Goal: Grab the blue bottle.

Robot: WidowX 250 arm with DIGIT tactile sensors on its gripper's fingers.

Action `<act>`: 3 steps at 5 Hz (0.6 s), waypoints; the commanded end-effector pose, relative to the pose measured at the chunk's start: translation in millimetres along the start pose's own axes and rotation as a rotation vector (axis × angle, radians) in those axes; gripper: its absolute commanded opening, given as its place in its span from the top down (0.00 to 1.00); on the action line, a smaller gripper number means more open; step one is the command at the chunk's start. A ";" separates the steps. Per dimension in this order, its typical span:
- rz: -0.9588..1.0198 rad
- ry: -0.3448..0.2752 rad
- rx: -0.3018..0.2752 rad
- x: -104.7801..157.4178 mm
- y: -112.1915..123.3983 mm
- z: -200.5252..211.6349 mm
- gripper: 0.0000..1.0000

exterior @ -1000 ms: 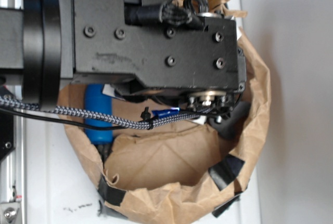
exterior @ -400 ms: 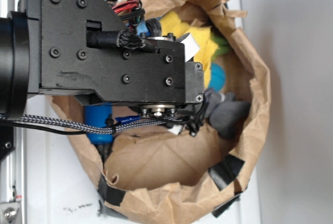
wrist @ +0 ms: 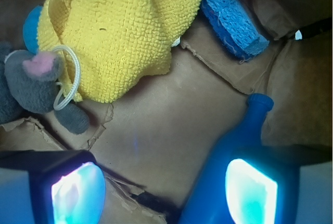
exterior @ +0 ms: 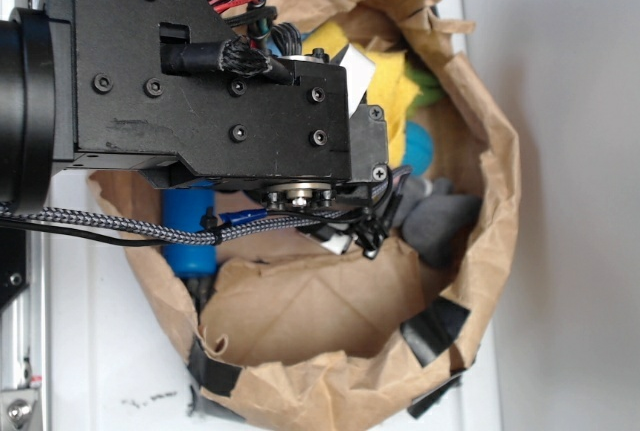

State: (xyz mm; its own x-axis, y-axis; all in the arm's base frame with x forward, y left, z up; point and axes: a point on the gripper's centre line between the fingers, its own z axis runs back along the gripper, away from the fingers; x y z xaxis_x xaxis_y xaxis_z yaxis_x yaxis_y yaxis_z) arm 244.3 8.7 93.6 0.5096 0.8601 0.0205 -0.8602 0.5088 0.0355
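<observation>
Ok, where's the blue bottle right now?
In the wrist view the blue bottle lies at lower right on the paper bag's floor, neck towards the blue sponge, partly behind one fingertip.

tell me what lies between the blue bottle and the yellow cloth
Only bare brown paper bag floor lies between the blue bottle and the yellow cloth, shown in the wrist view.

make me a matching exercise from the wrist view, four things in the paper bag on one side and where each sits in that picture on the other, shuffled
Things:
1. blue bottle
2. yellow knitted cloth
3. grey plush mouse
4. blue sponge

Places in the wrist view:
A. left edge, with a pink ear
B. upper right, by the bag wall
C. top centre, the largest item
D. lower right, neck pointing up

Pairs: 1-D, 2-C, 3-A, 4-B
</observation>
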 end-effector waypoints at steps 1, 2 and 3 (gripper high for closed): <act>0.032 0.005 -0.010 4.1 1.0 15.0 0.00; 0.094 0.019 -0.005 0.0 1.1 17.2 0.00; 0.135 0.055 0.000 -3.1 0.1 16.6 0.00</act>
State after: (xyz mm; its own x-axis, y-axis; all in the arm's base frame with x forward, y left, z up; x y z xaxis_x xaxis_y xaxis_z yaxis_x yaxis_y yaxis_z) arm 235.1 0.6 99.0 0.4155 0.9080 -0.0531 -0.9048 0.4186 0.0782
